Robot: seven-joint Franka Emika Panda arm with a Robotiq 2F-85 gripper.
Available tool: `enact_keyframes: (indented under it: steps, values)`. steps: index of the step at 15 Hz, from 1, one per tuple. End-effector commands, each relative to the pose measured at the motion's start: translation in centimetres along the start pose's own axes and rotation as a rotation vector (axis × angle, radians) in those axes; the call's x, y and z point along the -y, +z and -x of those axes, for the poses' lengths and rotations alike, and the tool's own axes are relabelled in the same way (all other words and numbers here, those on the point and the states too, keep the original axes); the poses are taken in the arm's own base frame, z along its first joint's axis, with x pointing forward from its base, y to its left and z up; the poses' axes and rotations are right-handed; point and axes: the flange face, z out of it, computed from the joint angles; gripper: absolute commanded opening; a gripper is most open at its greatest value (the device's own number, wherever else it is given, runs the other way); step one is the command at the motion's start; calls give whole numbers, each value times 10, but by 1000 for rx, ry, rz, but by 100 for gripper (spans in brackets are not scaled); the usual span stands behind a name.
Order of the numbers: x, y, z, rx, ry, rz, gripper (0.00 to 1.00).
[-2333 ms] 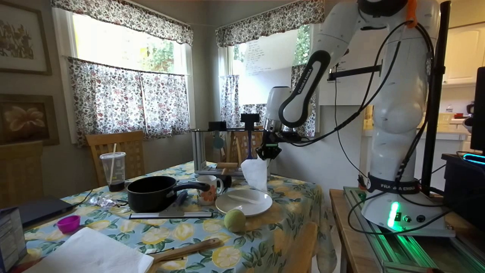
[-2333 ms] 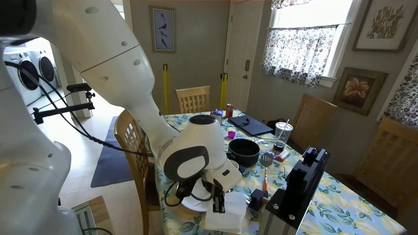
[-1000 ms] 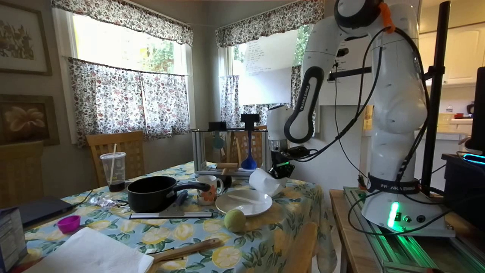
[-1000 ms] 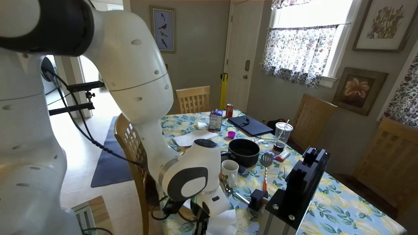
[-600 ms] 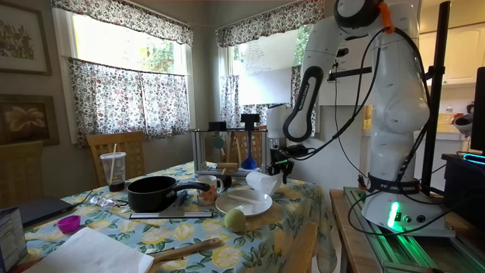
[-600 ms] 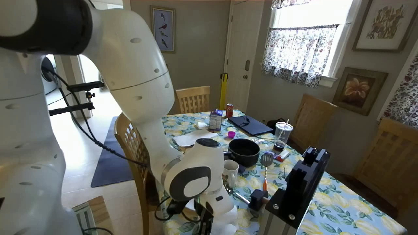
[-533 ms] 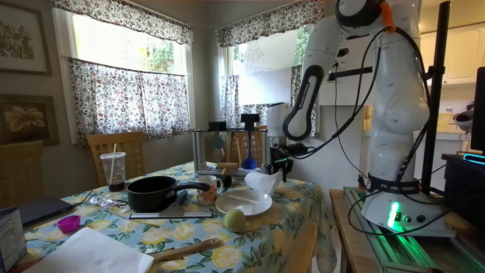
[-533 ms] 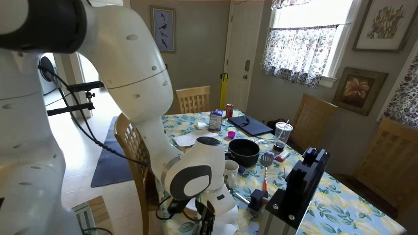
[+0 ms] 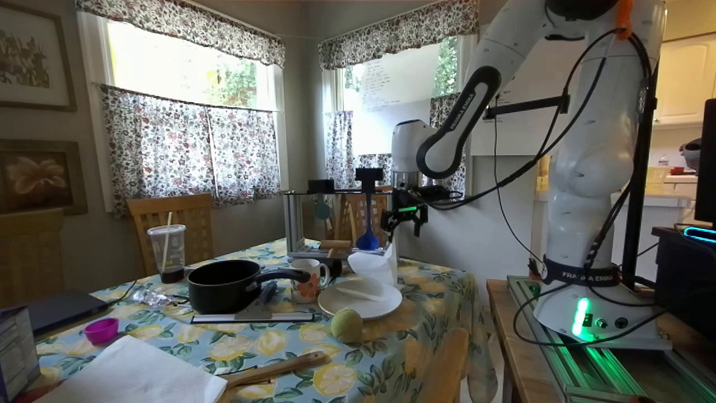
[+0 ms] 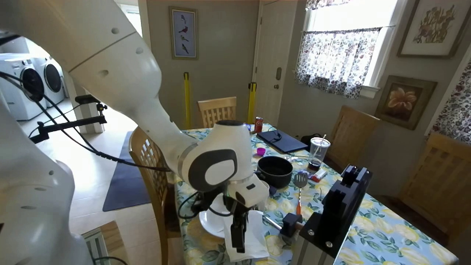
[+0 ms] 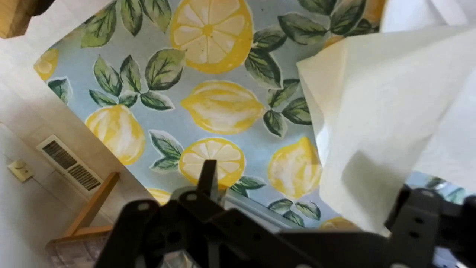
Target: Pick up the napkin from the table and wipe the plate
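The white napkin point(image 9: 373, 268) stands crumpled beside the white plate point(image 9: 334, 307), with one corner peaking up. Above it, my gripper point(image 9: 403, 229) is open in an exterior view. The peaked corner comes close under one finger; I cannot tell whether they touch. In the wrist view the jaws are spread wide, and the napkin point(image 11: 372, 111) lies toward the right finger, with a dark shadow on it. Part of the plate point(image 11: 405, 15) shows at the upper right there. A pale strip point(image 9: 355, 293) lies on the plate. The arm partly hides plate point(image 10: 209, 222) and napkin point(image 10: 254, 239) in an exterior view.
A floral mug point(image 9: 305, 288), a black pot point(image 9: 224, 285) and a green ball point(image 9: 347, 326) stand around the plate. Behind is a metal utensil rack point(image 9: 292, 224) with a blue ladle point(image 9: 367, 240). Another white sheet point(image 9: 134, 375) lies at the table's front.
A second ago my gripper was low beside the plate, shut on the napkin. It has opened and risen, and the napkin now stands beneath it, its corner drawn upward and slightly toward the rack.
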Motion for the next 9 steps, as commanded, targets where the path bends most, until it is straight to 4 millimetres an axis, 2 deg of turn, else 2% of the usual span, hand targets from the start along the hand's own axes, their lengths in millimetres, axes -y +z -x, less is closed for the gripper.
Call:
enact_keyframes:
  steps: [1, 3, 9]
  values:
    - [7, -45, 16, -65, -57, -29, 100]
    - [27, -63, 13, -87, -92, -60, 100]
    - [53, -100, 38, -82, -227, -158, 100]
